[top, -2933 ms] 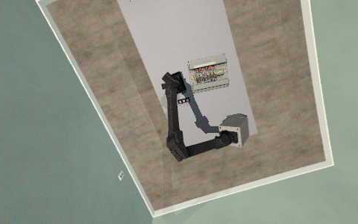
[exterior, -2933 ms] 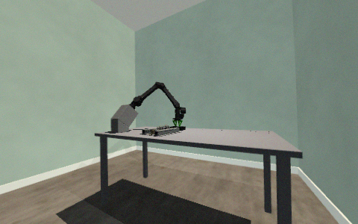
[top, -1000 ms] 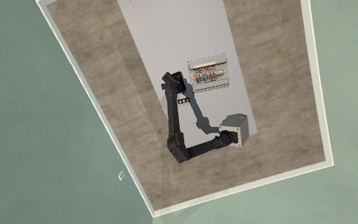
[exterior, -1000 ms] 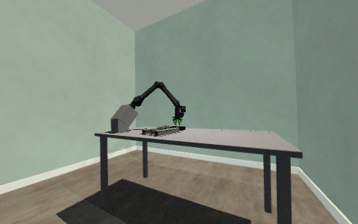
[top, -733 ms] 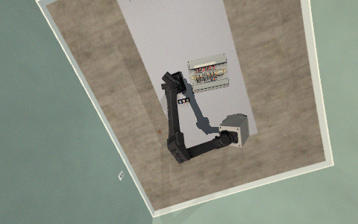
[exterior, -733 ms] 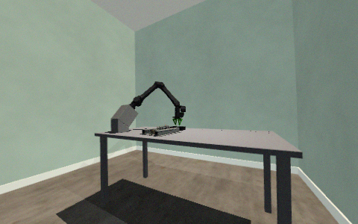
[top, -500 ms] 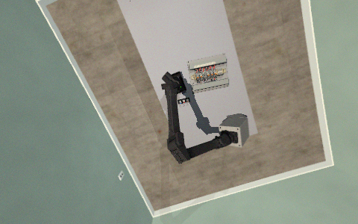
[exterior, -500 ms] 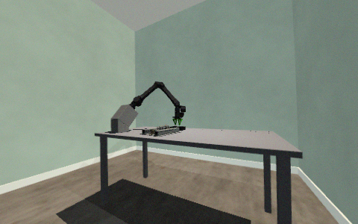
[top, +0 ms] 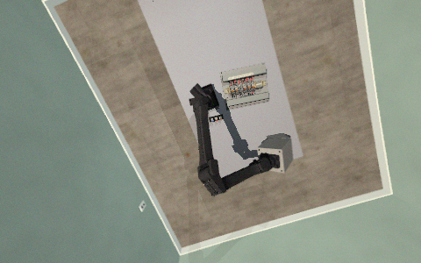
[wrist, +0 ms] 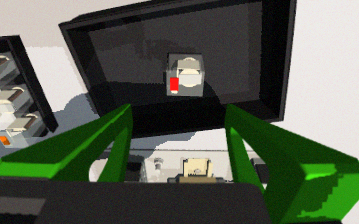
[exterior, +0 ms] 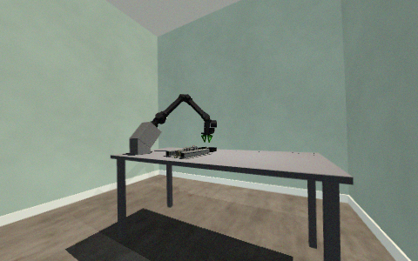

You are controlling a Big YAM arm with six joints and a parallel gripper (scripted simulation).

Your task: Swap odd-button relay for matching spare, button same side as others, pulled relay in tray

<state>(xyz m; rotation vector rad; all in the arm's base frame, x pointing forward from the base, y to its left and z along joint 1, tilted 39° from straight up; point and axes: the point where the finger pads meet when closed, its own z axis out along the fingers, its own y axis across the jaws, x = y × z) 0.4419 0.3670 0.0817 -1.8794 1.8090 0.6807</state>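
In the wrist view a grey relay with a red test button stands alone inside a black tray. My gripper has green fingers. It is open and empty, and hangs above the tray's near wall, with the relay ahead between the fingers' lines. At the left edge of the wrist view a black rack holds relays. One relay has a red button. The one nearest me has an orange button. The far end of the rack is cut off.
A grey panel with terminals and wiring lies on the table beyond the rack. The arm's grey base box stands at the table's end. A beige component shows below the gripper, at the tray's near side.
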